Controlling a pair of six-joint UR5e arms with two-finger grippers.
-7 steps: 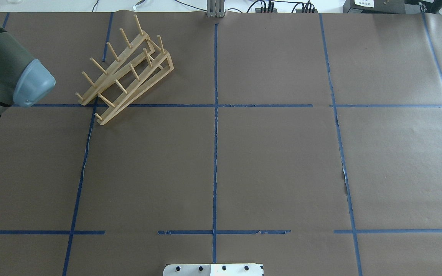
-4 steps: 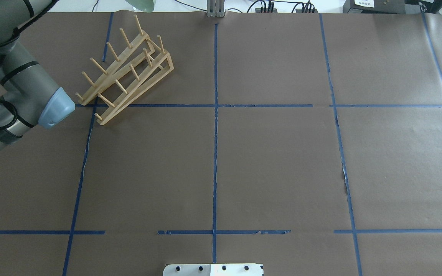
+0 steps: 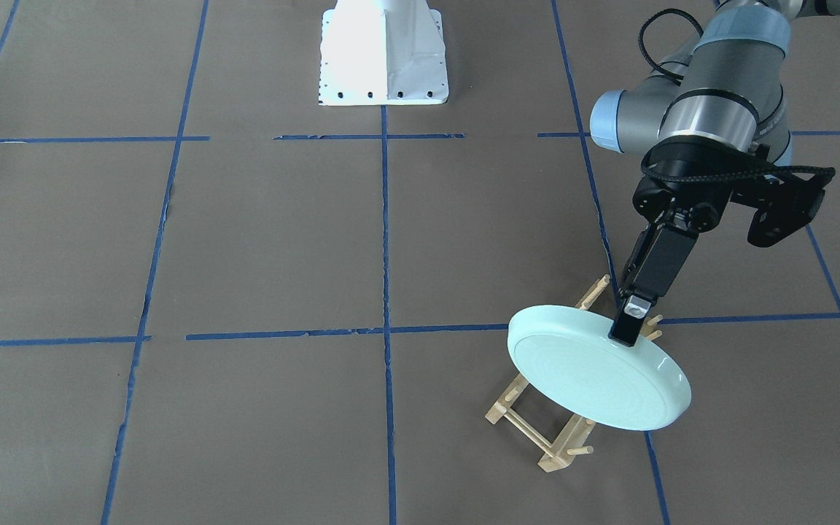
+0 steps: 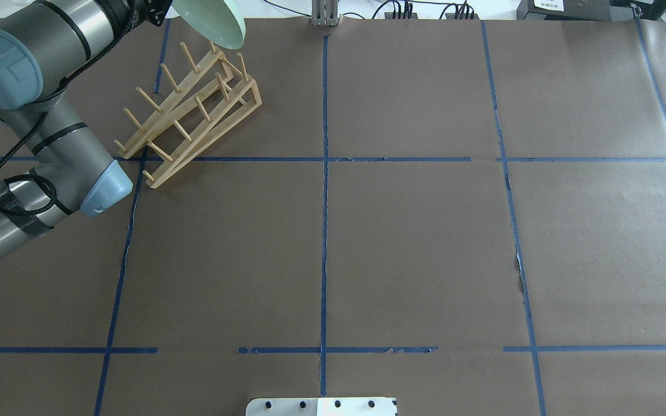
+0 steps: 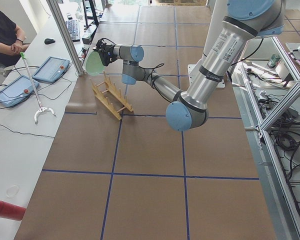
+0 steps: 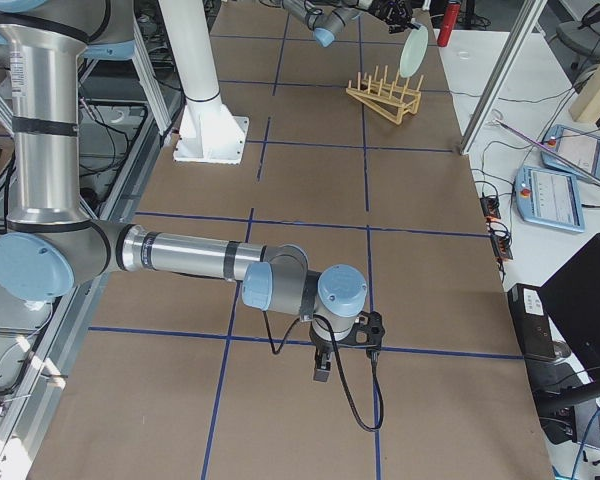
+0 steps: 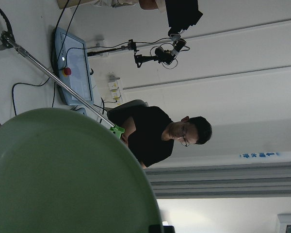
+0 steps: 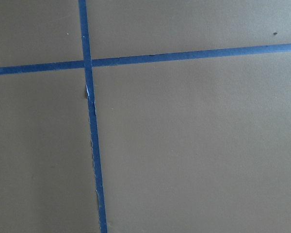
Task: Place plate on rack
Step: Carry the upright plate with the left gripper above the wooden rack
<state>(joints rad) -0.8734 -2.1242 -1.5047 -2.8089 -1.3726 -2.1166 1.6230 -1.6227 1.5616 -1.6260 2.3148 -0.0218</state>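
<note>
The pale mint-green plate point(image 3: 599, 372) hangs tilted in the air over the far end of the light wooden rack point(image 3: 553, 453). My left gripper point(image 3: 625, 334) is shut on the plate's rim from the side. In the overhead view the plate point(image 4: 211, 20) is at the top edge, just beyond the rack point(image 4: 194, 110), which stands on the table's far left. The plate fills the lower left of the left wrist view point(image 7: 63, 179). My right gripper point(image 6: 322, 368) hangs low over the table in the exterior right view only; I cannot tell whether it is open or shut.
The white robot base point(image 3: 383, 55) stands at the table's near middle. A grey post point(image 4: 325, 14) stands at the far edge. A seated operator point(image 5: 2, 35) and tablets are beyond the table's far edge. Blue tape lines cross the brown paper.
My left arm has swung in from the left. The plate has come into the overhead view at the top edge and moved down toward the rack's far end.
</note>
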